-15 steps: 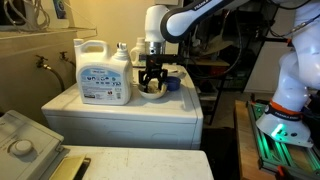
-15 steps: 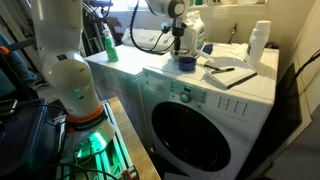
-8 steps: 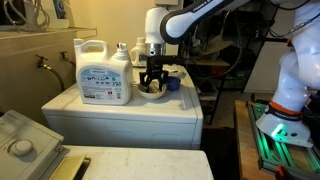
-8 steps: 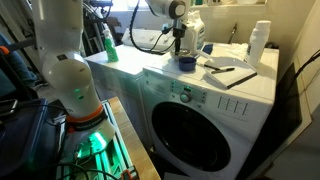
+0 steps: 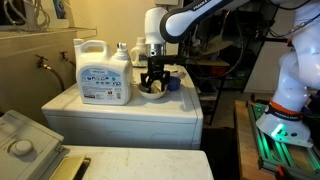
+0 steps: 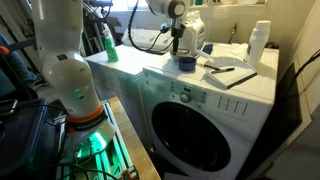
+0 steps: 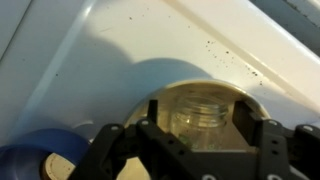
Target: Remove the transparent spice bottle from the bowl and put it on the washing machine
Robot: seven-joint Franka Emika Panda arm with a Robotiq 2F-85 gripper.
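Observation:
The transparent spice bottle (image 7: pixel 197 122) stands upright in the pale bowl (image 7: pixel 175 91), with its open mouth showing in the wrist view. My gripper (image 7: pixel 197 108) is lowered over the bowl with one finger on each side of the bottle. A gap shows on both sides, so it is open. In an exterior view the gripper (image 5: pixel 152 80) hangs over the bowl (image 5: pixel 152 93) on the white washing machine top (image 5: pixel 120 108). It also shows from the front (image 6: pixel 180 47), where the bowl and bottle are partly hidden.
A big white detergent jug (image 5: pixel 103 72) stands close beside the bowl. A small blue cup (image 5: pixel 172 84) touches or nearly touches the bowl's other side (image 7: pixel 40 160). A dustpan (image 6: pixel 230 72) and a white bottle (image 6: pixel 259 42) lie farther along the top.

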